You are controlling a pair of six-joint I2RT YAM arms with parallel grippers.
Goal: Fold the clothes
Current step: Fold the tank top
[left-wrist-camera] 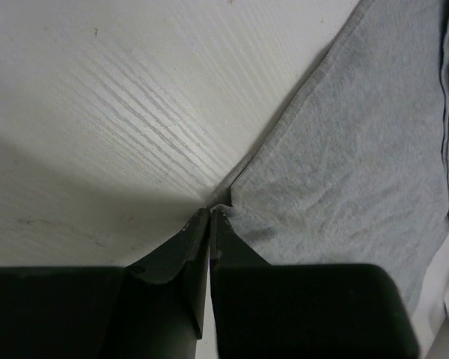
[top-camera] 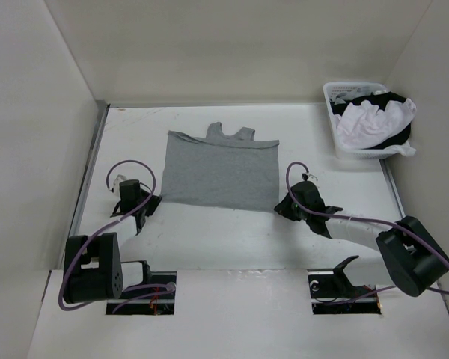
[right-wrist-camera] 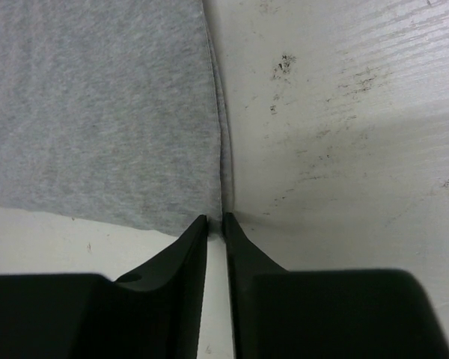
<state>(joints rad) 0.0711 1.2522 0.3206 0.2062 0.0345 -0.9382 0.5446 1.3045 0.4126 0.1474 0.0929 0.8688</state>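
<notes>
The clothes (top-camera: 221, 172), a grey tank top, lie flat in the middle of the white table with the straps at the far end. My left gripper (top-camera: 151, 206) is at the near left corner. In the left wrist view its jaws (left-wrist-camera: 212, 211) are shut, with the corner of the grey fabric (left-wrist-camera: 359, 149) pinched at the tips. My right gripper (top-camera: 282, 208) is at the near right corner. In the right wrist view its jaws (right-wrist-camera: 215, 219) stand a thin slit apart, astride the corner of the fabric (right-wrist-camera: 97, 112).
A white basket (top-camera: 331, 112) stands at the back right, holding a white garment (top-camera: 367, 120) and a black one (top-camera: 393, 137). White walls close in the table on the left, back and right. Cables loop from both arms.
</notes>
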